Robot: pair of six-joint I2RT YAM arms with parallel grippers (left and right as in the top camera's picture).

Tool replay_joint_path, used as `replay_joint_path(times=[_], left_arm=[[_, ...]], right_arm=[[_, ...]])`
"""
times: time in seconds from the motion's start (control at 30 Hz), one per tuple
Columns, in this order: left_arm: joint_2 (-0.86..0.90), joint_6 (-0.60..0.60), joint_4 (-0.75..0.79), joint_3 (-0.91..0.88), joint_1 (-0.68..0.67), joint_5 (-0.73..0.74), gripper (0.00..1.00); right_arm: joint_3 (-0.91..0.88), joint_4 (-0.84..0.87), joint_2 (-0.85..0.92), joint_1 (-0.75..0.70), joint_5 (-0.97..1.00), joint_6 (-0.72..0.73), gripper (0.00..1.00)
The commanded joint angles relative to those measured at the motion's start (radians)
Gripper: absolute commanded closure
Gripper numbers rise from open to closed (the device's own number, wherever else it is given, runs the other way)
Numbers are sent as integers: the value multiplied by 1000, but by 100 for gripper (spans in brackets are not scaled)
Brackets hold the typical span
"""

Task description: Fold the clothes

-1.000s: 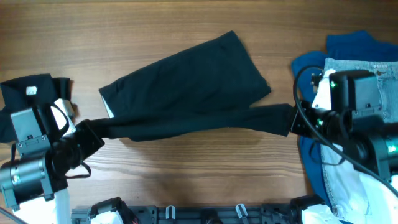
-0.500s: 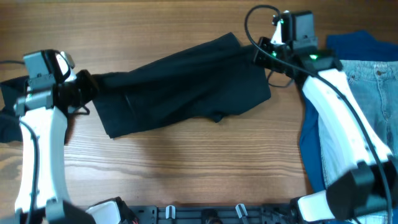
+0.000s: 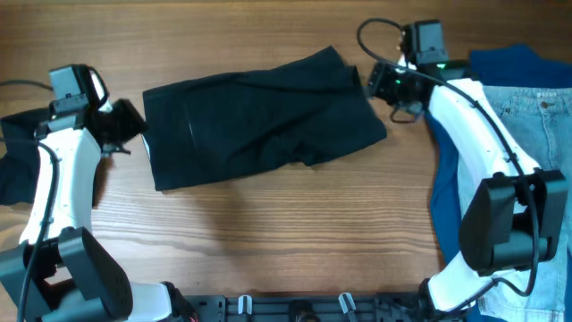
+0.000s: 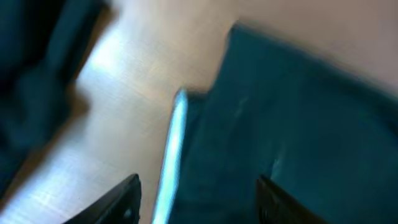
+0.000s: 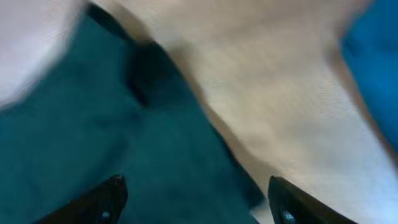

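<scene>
The black garment (image 3: 259,116) of the clothes lies folded over itself, a wide band across the middle of the table. My left gripper (image 3: 132,122) sits at its left end and my right gripper (image 3: 375,82) at its upper right corner. In the left wrist view the left gripper (image 4: 199,208) is open above the cloth's edge (image 4: 292,124), beside a pale strip (image 4: 174,149). The right wrist view is blurred and shows the right gripper (image 5: 196,208) open over dark cloth (image 5: 93,124), with nothing pinched.
A blue garment (image 3: 505,64) and light-blue jeans (image 3: 541,116) lie heaped at the right edge under the right arm. Another dark garment (image 3: 18,156) lies at the far left. A black rail (image 3: 295,309) runs along the front edge.
Both grippers carried the garment's near edge to the far side, folding it over. They were shut on the cloth and have now opened and let it go.
</scene>
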Motion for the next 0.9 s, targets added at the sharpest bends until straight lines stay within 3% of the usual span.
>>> replay_joint_path(times=[0.0,0.2,0.33,0.37,0.47,0.5,0.77,0.87], left_arm=[[13,34,-88,-8,10,-54,43],[107,116,-23,-75,10,132,54],[213,207,-12,-75,10,304,59],[225,224,-13,-75,10,336,62],[240,254,-13,-74,10,448,90],[238,254,-13,-73,13,466,94],[115,255,-83,-55,52,512,96],[61,259,-203,-55,53,427,96]], right_arm=[[4,-85,1,-29,-10,-107,25],[3,-125,7,-29,-137,-193,40],[-35,-84,18,-29,-216,-193,59],[-46,-76,22,-29,-215,-193,59],[-90,-50,45,-29,-208,-177,59],[-101,-45,53,-29,-208,-177,60],[-106,-37,118,-29,-208,-182,59],[-106,-37,140,-29,-208,-181,59]])
